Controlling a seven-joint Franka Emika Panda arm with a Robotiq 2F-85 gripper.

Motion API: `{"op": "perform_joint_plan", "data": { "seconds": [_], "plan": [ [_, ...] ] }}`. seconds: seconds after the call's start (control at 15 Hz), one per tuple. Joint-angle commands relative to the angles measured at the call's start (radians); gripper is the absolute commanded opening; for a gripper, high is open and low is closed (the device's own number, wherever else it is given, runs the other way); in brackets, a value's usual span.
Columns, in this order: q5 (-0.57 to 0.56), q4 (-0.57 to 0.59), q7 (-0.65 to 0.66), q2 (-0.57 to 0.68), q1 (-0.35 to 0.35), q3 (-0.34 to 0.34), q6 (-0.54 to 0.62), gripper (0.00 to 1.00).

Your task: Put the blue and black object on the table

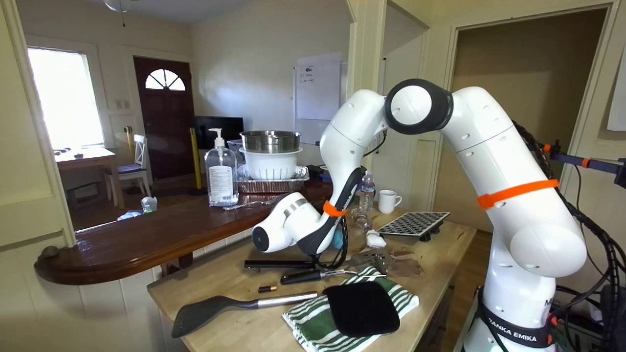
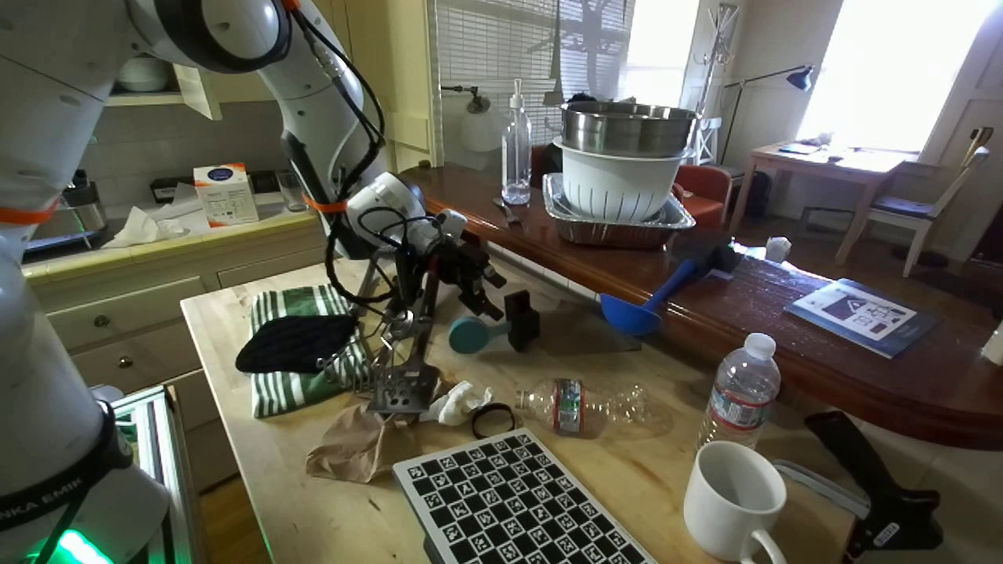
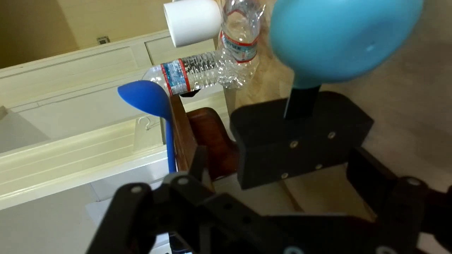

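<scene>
The blue and black object has a rounded light-blue head and a blocky black part (image 2: 523, 321). It appears to rest on the pale-wood table (image 2: 580, 345), lying on its side, in an exterior view. Only a bit of its blue head (image 1: 337, 239) shows behind the arm in an exterior view. In the wrist view, its black block (image 3: 300, 141) is close ahead of the jaws. My gripper (image 2: 487, 293) is open beside the black part; it also shows in the wrist view (image 3: 279, 157). The right finger overlaps the block's edge there; I cannot tell whether they touch.
A glossy brown counter (image 2: 541, 227) borders the table, with a blue ladle (image 2: 635, 315) overhanging its edge. Plastic bottles (image 2: 580, 406), a white mug (image 2: 733, 497), a checkered board (image 2: 509, 501), a spatula (image 1: 210, 313) and a striped towel (image 1: 313, 318) with black cloth (image 1: 364, 308) lie around.
</scene>
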Motion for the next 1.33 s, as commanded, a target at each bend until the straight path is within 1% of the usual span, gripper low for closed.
{"op": "perform_joint_plan", "data": {
  "seconds": [0.0, 0.2, 0.33, 0.53, 0.73, 0.87, 1.0, 1.27],
  "plan": [
    [-0.010, -0.003, -0.015, -0.033, 0.004, 0.007, 0.035, 0.99],
    [0.008, 0.016, -0.022, -0.052, 0.004, 0.017, 0.037, 1.00],
    [0.057, 0.028, -0.073, -0.077, 0.001, 0.032, 0.032, 1.00],
    [0.180, 0.027, -0.192, -0.158, -0.006, 0.068, 0.052, 1.00],
    [0.348, 0.012, -0.310, -0.250, -0.009, 0.088, 0.064, 1.00],
    [0.419, -0.045, -0.317, -0.337, -0.027, 0.081, 0.157, 1.00],
    [0.485, -0.104, -0.295, -0.409, -0.046, 0.055, 0.257, 1.00],
    [0.614, -0.267, -0.304, -0.578, -0.095, -0.012, 0.482, 1.00]
  ]
}}
